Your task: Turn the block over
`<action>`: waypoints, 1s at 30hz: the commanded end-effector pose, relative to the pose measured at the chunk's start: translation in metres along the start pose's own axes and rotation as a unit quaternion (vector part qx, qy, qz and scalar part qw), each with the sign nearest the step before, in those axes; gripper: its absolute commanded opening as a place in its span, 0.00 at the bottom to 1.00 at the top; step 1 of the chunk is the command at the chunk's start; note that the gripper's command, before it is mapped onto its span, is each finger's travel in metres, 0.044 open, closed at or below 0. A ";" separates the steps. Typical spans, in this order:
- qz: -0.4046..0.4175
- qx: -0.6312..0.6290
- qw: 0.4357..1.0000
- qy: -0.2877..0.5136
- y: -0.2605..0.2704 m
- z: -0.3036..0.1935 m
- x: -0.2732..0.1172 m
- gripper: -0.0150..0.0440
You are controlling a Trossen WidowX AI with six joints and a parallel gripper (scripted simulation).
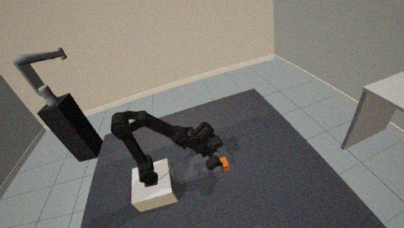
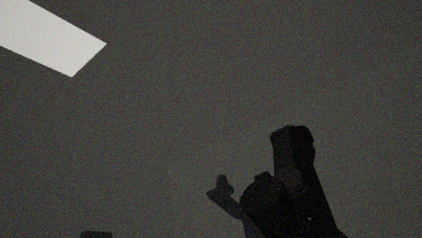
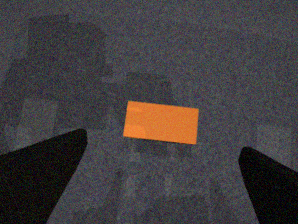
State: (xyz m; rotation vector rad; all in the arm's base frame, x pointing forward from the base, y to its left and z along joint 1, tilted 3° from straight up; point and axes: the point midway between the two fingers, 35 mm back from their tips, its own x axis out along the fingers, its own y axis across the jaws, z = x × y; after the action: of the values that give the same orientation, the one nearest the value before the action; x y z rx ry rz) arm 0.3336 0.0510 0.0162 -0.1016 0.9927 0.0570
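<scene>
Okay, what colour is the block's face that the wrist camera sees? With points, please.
Plain orange, no marking visible on that face of the small rectangular block (image 1: 225, 164) (image 3: 161, 123); the wrist view shows it best.

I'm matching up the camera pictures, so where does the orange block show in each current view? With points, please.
Top: right of center and below mid-height, the orange block (image 1: 225, 164) (image 3: 161, 123) sits just beyond the claw (image 1: 217, 155) (image 3: 164, 145).
Exterior: not in it.
Wrist: near the middle, between the claw's two dark fingers.
Shared landmark: the black arm (image 1: 159, 124) (image 2: 298, 187) shows in top and exterior; its claw links top and wrist.
</scene>
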 end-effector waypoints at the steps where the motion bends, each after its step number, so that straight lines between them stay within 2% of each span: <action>1: 0.000 0.002 0.999 0.035 0.000 0.008 0.001 1.00; 15: 0.001 0.003 0.965 0.262 0.000 0.046 -0.004 1.00; 23: 0.001 0.003 0.962 0.273 0.000 0.047 -0.005 1.00; 27: 0.001 0.003 0.962 0.273 0.000 0.030 0.022 1.00; 30: 0.001 0.003 0.962 0.273 0.000 0.029 0.025 1.00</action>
State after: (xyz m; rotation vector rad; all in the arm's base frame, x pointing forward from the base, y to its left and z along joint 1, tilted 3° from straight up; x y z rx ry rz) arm 0.3740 0.0551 0.0242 -0.1154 1.5282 0.0263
